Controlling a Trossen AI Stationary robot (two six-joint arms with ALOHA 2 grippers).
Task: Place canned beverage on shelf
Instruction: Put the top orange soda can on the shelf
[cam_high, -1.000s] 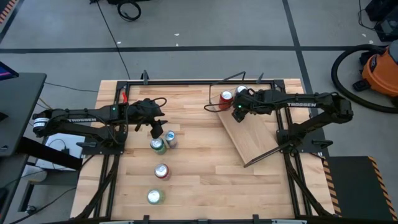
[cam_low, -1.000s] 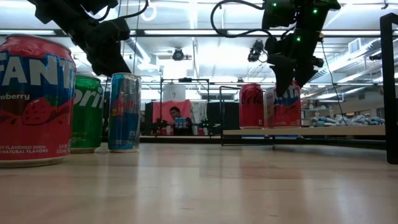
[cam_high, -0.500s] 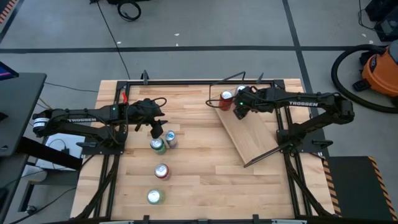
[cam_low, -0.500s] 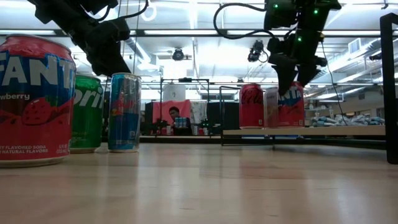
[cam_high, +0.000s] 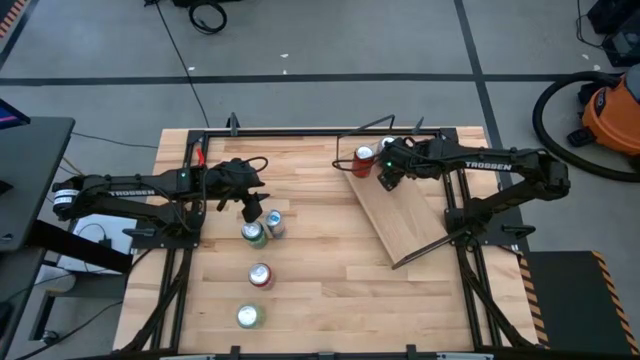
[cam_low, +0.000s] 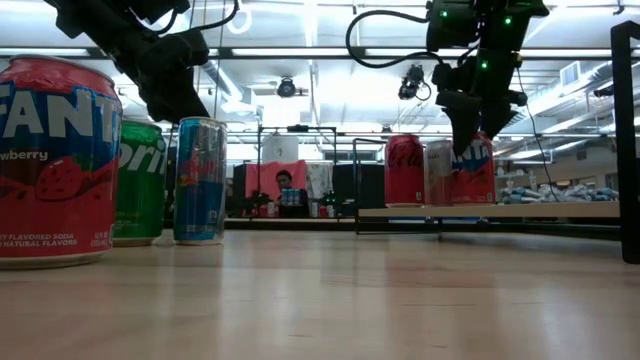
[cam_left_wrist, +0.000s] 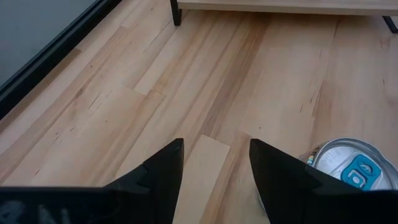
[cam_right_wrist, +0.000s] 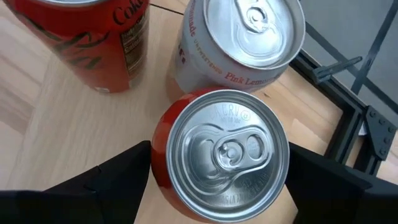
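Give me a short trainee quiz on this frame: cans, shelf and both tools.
1. How many cans stand on the shelf? A) one B) three C) five
2. True or false: the left tool grips a can.
3. Fill in: the can nearest the low camera reads ___.

Key:
1. B: a Coca-Cola can, a Pink Lemonade can and a red can, with the right tool's fingers closed around the red can.
2. False: it is open and empty above the tabletop, beside a blue-tabbed can.
3. Fanta: the Fanta can.
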